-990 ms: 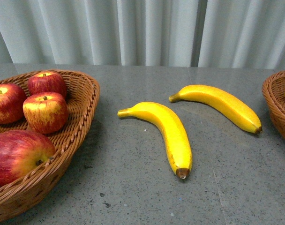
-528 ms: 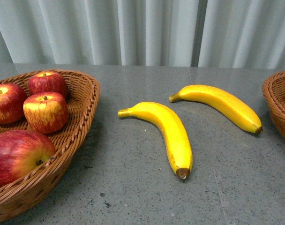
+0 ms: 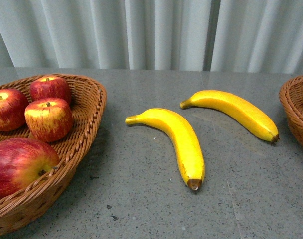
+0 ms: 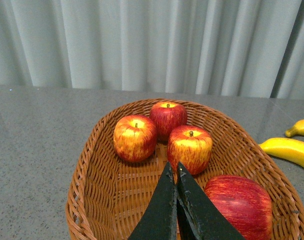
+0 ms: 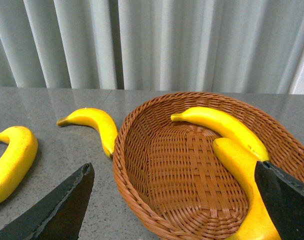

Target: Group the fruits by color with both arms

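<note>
While left pincer sits closed and right pincer gapes empty, I'd pinch the probably slick, stiff curved yellow banana ahead of it mid-body.

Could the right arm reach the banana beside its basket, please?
Probably yes: the right gripper is open and empty, and the banana lies uncovered on the table beside the basket.

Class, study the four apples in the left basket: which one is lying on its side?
The big apple nearest the camera: its stem end faces sideways, while the other three apples stand stem-up.
</note>
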